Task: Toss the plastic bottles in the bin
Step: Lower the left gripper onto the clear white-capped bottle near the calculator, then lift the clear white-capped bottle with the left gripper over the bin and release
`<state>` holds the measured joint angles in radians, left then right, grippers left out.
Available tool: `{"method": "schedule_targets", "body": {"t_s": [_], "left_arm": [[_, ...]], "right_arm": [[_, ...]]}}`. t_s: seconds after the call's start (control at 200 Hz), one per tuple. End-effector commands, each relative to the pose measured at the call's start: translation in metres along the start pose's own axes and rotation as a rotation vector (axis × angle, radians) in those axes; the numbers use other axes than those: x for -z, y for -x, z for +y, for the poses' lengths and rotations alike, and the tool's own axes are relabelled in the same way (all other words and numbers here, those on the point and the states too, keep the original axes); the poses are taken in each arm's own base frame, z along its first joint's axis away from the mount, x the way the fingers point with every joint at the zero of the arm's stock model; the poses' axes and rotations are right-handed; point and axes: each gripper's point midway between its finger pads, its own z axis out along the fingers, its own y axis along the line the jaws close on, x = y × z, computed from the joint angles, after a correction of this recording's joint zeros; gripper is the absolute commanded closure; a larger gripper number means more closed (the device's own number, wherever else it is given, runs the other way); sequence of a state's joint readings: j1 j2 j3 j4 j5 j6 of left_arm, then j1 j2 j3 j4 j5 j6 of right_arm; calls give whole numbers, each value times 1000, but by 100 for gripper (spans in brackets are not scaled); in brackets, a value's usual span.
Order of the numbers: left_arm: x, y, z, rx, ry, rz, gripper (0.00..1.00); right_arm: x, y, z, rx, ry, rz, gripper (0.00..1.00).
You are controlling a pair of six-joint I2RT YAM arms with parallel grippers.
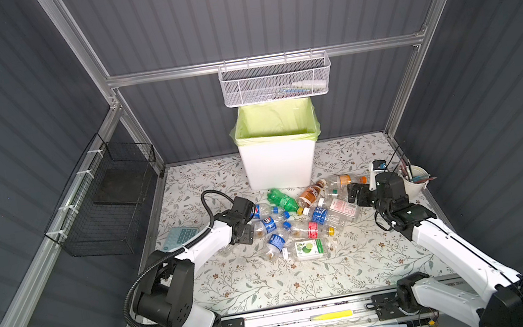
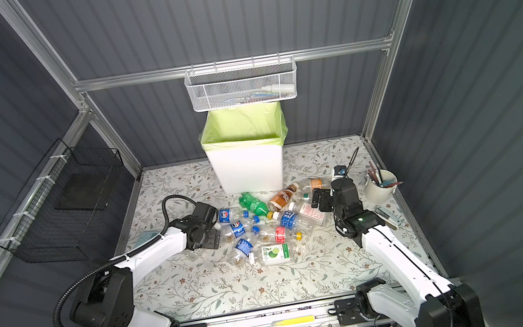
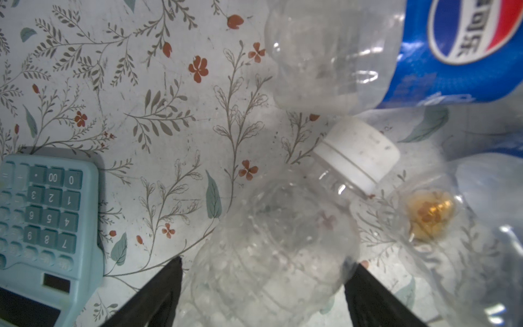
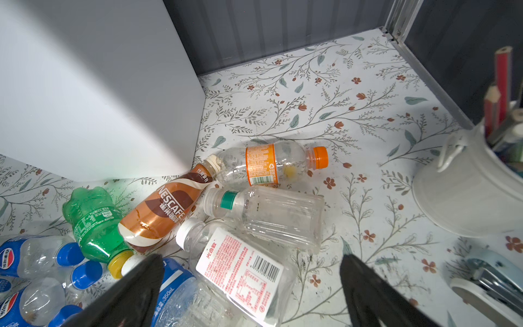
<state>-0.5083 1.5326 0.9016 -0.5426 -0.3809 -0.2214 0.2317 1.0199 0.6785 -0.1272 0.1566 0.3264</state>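
Your left end effector (image 3: 268,262) is straddling a clear white-capped bottle (image 3: 271,215), jaws spread; your right end effector (image 4: 251,256) is hovering, jaws spread, over a pink-labelled bottle (image 4: 243,277).

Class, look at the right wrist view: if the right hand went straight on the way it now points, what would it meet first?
Most likely the clear bottle with the pink-and-white label, which lies just ahead of the open right hand, in line with the gap between its fingers. Depth is hard to judge.
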Motion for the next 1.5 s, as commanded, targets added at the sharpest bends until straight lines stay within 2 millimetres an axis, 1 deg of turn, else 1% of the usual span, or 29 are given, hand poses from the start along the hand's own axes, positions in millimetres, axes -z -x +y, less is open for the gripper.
{"method": "schedule_targets", "body": {"t_s": [0.0,0.245,0.385,0.48,0.645,0.795,0.991,1.101,1.261,1.341,1.386,1.441,1.496], "left_arm": [[-7,-5,-3,-3,-22,29,12],[-15,-6,-8,-11,-46,62,13],[-17,-9,-9,-10,-57,79,17],[-17,-12,-9,-13,-62,89,22],[-14,-12,-9,-9,-70,84,30],[-10,-11,-9,-7,-83,76,36],[-7,-9,-12,-4,-100,70,39],[-1,-5,-11,1,-109,54,42],[15,7,-6,27,-109,5,46],[30,17,1,58,-96,-44,49],[43,26,7,80,-84,-88,50],[63,43,15,105,-79,-161,52],[92,67,25,131,-72,-260,52]], "right_arm": [[1,-3,-1,-18,7,-1,1],[0,-3,-2,-24,11,1,1],[-1,-5,-3,-29,11,5,1],[-1,-5,-3,-31,12,6,1],[-2,-5,-3,-36,14,6,1],[-2,-4,-4,-38,13,3,1],[-1,1,-4,-38,16,-8,1],[0,2,-5,-38,15,-13,1],[0,4,-6,-44,13,-20,1],[0,6,-5,-47,17,-25,1],[0,7,-5,-48,18,-28,1],[1,9,-5,-47,20,-33,1],[1,13,-5,-45,20,-39,1]]}}
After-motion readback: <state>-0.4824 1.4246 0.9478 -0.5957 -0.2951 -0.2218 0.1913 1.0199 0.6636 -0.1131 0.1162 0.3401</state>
